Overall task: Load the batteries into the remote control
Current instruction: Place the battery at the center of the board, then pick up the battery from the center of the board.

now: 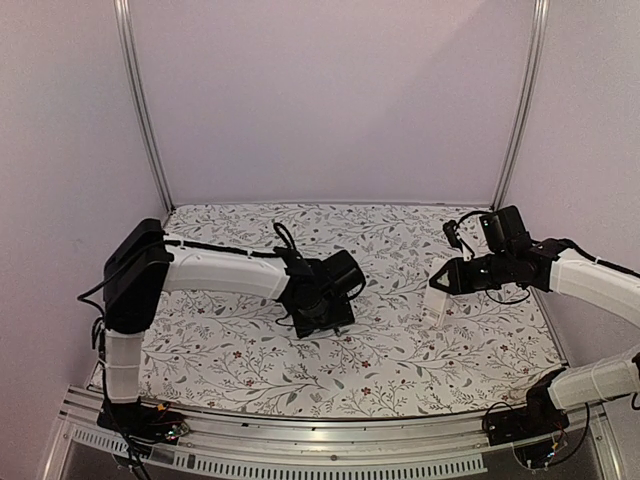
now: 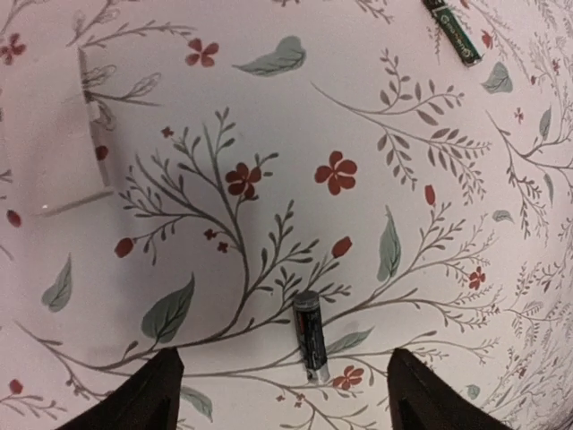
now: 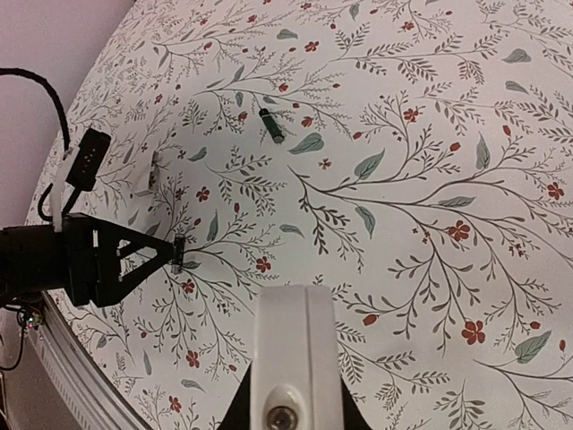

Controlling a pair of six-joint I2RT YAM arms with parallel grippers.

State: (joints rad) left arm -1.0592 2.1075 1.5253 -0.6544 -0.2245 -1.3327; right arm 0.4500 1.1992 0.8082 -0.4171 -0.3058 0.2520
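Tabletop [image 2: 269,107]: white ground, print of grey-brown twigs, grey-green leaves, small red flowers. Cover plate [image 2: 54,134]: plain white. Black battery [image 2: 309,336], nearer cover plate: glossy, silvery end. Green battery [image 2: 453,33], farther from cover plate: dark, pale lettering. Remote control [image 3: 295,340]: white. Left tool [image 2: 284,358]: black fingers. Left arm [image 1: 215,270]: white shell, black joints.

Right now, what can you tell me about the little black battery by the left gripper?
The battery is a small dark cylinder with faint print on its side and a shinier, silvery end nearest the wrist camera. It lies flat on the flowered tablecloth, in the gap between the fingers of the open left gripper. Neither finger touches it; only the cloth does.
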